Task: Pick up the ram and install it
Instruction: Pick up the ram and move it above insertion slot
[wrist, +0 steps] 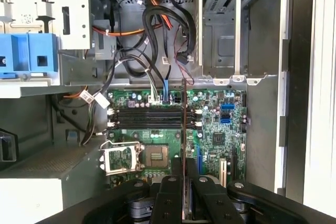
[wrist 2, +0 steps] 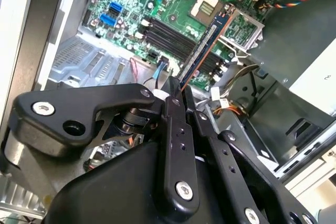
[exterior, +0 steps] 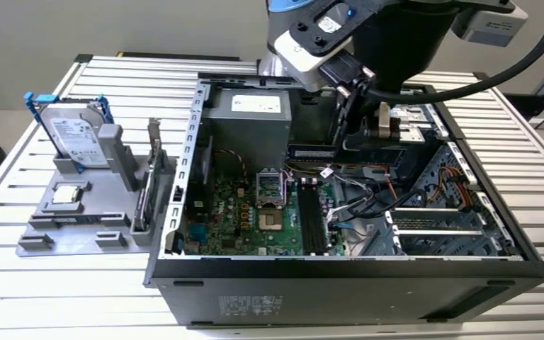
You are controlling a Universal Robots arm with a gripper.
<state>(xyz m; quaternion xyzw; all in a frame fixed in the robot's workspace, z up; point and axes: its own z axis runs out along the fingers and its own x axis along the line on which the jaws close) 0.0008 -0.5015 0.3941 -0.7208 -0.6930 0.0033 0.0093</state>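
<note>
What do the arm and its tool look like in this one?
The arm is black near the wrist, with a blue band and a pale grey box. A thick black cable loops off it. The tool has matte black linkage fingers with silver screws.

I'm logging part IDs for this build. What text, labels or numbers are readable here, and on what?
Nothing is legible; all print is too small or blurred.
White label on silver hard drive: unreadable.
White sticker on grey power supply box: unreadable.
White sticker on black computer case front: unreadable.
Long dark ram stick held by end effector: no readable print.
</note>
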